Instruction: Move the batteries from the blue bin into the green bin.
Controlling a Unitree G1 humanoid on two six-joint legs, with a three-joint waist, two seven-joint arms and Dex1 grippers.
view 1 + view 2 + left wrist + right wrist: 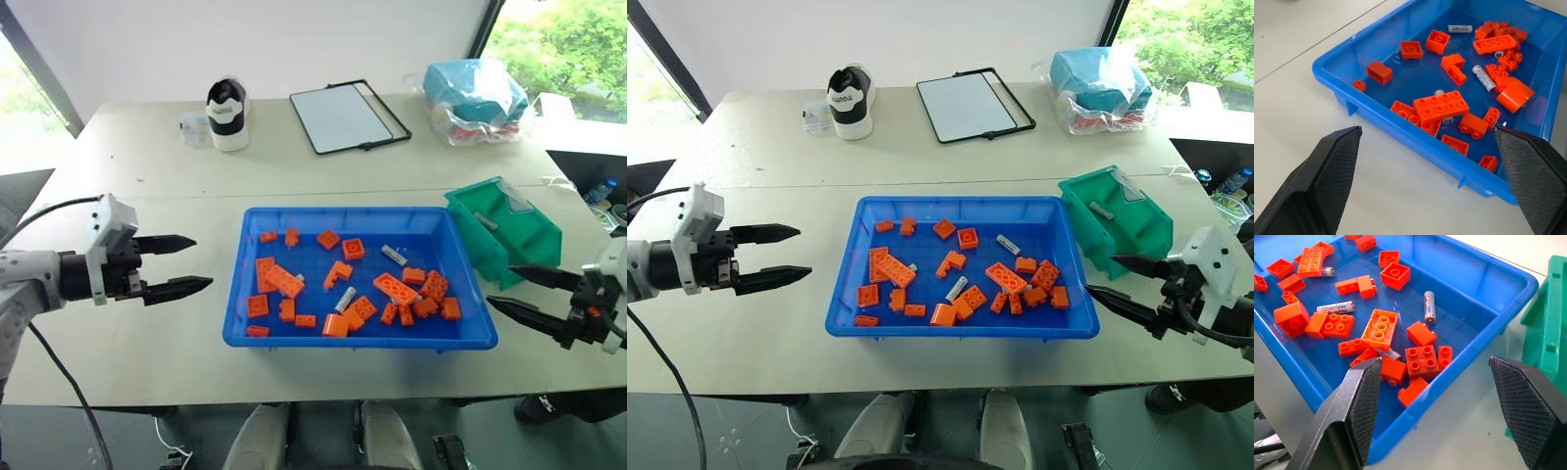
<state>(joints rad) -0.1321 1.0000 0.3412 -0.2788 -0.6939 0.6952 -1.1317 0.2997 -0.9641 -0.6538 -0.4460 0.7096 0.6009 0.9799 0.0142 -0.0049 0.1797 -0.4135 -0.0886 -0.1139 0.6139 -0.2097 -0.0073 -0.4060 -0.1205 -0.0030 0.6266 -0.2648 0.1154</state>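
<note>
The right pincer point(1125, 281), released and empty, hovered just outside the blue bin point(960, 327), nearer than the left pincer point(784, 256) to a battery point(1429, 306) lying ahead, its long axis roughly along the fingers.

I have the blue bin point(361, 338) in the middle of the worktop point(147, 176), near my edge. In it lie the bricks point(284, 281), spread across its floor, with batteries point(394, 255) among them: one toward the far right, one point(345, 299) nearer the middle. The green bin point(509, 235) sits just beside its far right corner, holding one battery point(485, 221). Far behind stand a shoe point(227, 115) at left, a board point(348, 117) in the middle and a wrapped bundle point(475, 98) at right. My left gripper point(176, 264) hangs left of the blue bin, my right gripper point(524, 292) right of it, near the green bin.
</note>
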